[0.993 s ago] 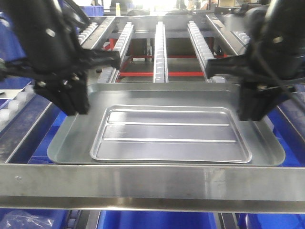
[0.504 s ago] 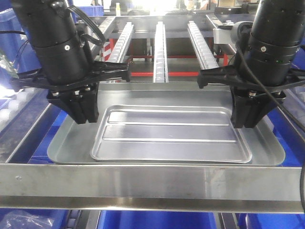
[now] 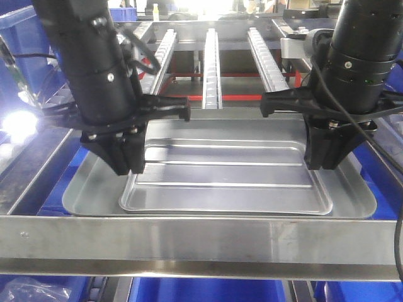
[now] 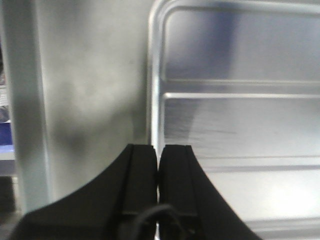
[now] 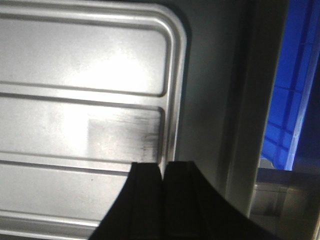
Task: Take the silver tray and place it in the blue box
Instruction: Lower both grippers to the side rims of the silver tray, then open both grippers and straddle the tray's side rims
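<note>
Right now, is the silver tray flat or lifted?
Flat: the silver tray lies level inside the grey tray. The left gripper and right gripper are shut near its end rims.

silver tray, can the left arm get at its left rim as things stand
Probably yes: the left pincer hangs right over the left rim of the silver tray with nothing between. It looks shut, though, so it would likely have to open before gripping.

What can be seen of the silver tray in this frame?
The silver tray is shiny, shallow, rectangular metal with rounded corners, a rolled rim and two long ridges on its floor. It lies flat, empty, inside the larger dull grey tray. The left gripper and right gripper are each shut near one short-side rim.
</note>
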Action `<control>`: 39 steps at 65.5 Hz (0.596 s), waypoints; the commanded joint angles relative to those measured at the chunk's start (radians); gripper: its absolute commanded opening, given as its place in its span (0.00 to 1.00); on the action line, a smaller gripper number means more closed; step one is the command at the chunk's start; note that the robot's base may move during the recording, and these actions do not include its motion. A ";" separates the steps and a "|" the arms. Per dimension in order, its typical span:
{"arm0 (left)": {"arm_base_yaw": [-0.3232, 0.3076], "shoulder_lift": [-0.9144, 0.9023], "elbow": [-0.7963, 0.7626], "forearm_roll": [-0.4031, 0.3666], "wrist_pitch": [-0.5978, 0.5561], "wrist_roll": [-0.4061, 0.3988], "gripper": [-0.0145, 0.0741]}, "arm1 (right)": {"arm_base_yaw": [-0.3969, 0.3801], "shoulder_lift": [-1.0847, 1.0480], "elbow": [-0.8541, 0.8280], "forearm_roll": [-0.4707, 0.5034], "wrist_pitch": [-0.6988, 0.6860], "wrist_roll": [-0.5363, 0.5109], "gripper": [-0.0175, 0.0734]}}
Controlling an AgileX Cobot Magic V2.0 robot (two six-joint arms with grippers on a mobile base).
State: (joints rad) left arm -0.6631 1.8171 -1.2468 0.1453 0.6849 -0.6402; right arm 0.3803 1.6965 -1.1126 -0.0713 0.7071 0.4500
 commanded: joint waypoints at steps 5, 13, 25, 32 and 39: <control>-0.004 -0.043 -0.039 0.028 -0.018 -0.014 0.16 | 0.000 -0.042 -0.034 0.001 -0.018 -0.012 0.26; -0.004 -0.043 -0.040 0.033 -0.013 -0.014 0.16 | 0.000 -0.042 -0.034 0.003 -0.021 -0.012 0.26; -0.004 -0.043 -0.040 0.076 -0.039 -0.014 0.16 | 0.000 -0.042 -0.034 0.003 -0.059 -0.012 0.47; -0.004 -0.043 -0.040 0.076 -0.048 -0.014 0.16 | 0.000 -0.042 -0.034 0.003 -0.069 -0.012 0.60; -0.004 -0.043 -0.040 0.076 -0.048 -0.014 0.16 | 0.000 -0.042 -0.034 0.002 -0.069 -0.012 0.64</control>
State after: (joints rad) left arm -0.6631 1.8195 -1.2583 0.2083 0.6701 -0.6440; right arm 0.3803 1.6981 -1.1126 -0.0642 0.6748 0.4500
